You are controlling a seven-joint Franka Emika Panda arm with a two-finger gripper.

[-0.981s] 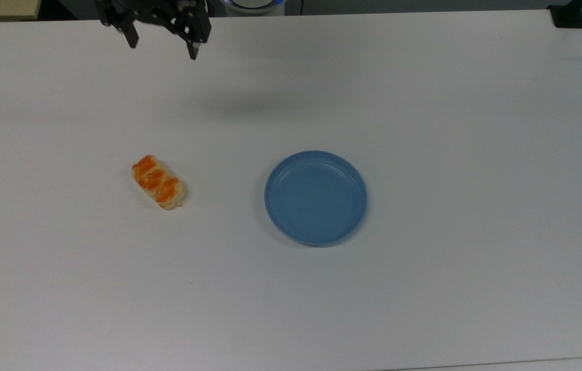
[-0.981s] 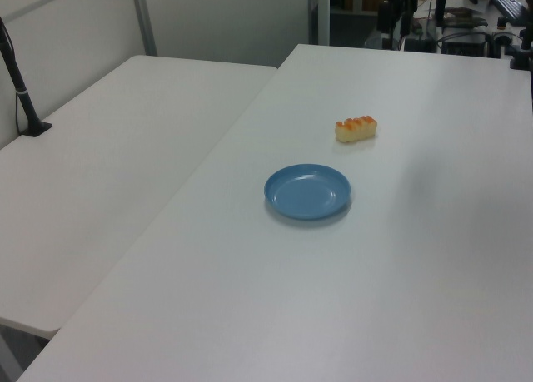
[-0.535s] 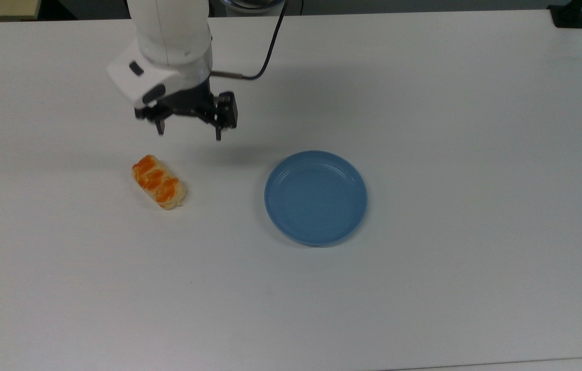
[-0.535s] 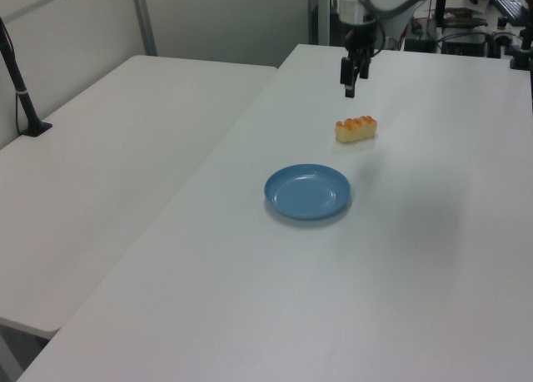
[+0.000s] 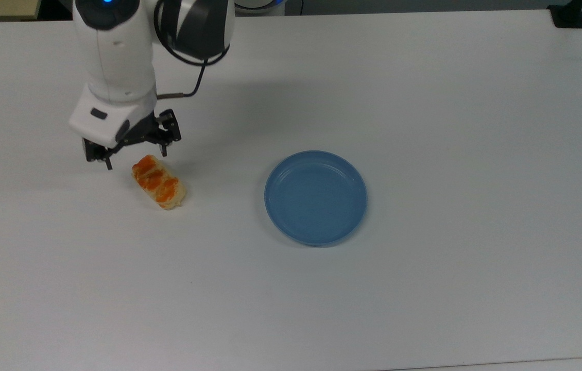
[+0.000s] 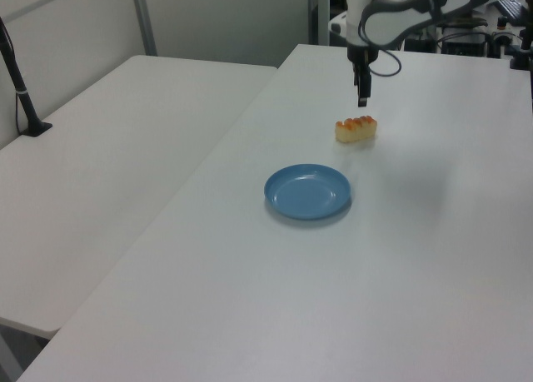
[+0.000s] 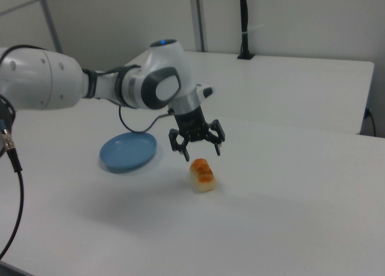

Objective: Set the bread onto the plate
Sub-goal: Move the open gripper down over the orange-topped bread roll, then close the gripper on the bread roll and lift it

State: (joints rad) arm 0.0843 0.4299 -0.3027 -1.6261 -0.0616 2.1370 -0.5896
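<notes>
1. Round shallow blue plastic plate [image 5: 315, 197] lies bare on the white table [image 5: 425, 283], at 3 o'clock from the bun in the top view
2. Small oblong pale-tan bread [image 5: 159, 182] with 3 orange-glazed lumps rests on the table, well apart from the plate
3. Black two-finger gripper [image 5: 136, 158] hovers above the bread's 11 o'clock end, fingers spread apart, holding nothing

White desks, pale partition walls.
Second white desk [image 6: 100, 174] butts against the main desk [image 6: 400, 257] on the left view's left; black pole [image 6: 21, 91] stands on it by the wall [image 6: 225, 16].
</notes>
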